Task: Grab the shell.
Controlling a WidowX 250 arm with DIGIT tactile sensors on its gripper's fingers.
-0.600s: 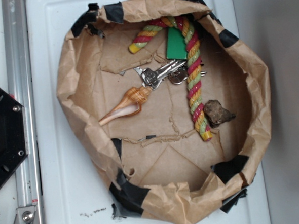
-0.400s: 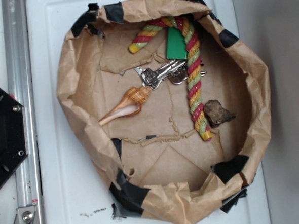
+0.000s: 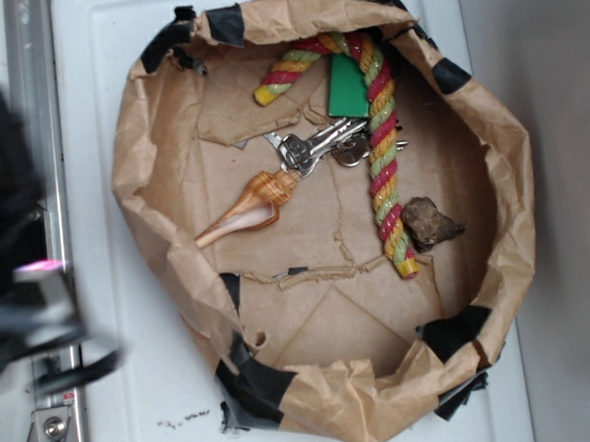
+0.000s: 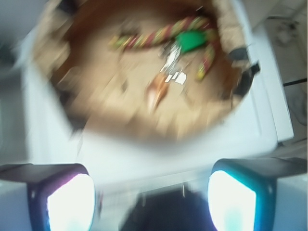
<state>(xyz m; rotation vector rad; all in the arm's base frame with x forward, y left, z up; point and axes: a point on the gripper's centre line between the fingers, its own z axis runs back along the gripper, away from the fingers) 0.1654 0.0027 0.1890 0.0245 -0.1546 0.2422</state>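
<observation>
The shell (image 3: 249,208) lies on the floor of a brown paper-lined bin (image 3: 131,161), its striped orange-brown end toward the keys and its pale thin point toward the lower left. In the blurred wrist view the shell (image 4: 158,89) shows as a small orange-and-white streak inside the bin. My gripper (image 4: 151,202) stands open with nothing between its fingers (image 4: 71,202), well short of the bin over the white surface. In the exterior view the arm (image 3: 16,248) is a dark blur at the left edge, outside the bin.
Silver keys (image 3: 315,146) lie just beyond the shell. A red, yellow and green rope (image 3: 381,156) curves along the back and right. A green card (image 3: 348,87) and a lumpy brown rock (image 3: 430,223) are also inside. A metal rail (image 3: 34,77) runs along the left.
The arm has swung into the exterior view at the left edge, blurred by motion. Nothing inside the bin has moved.
</observation>
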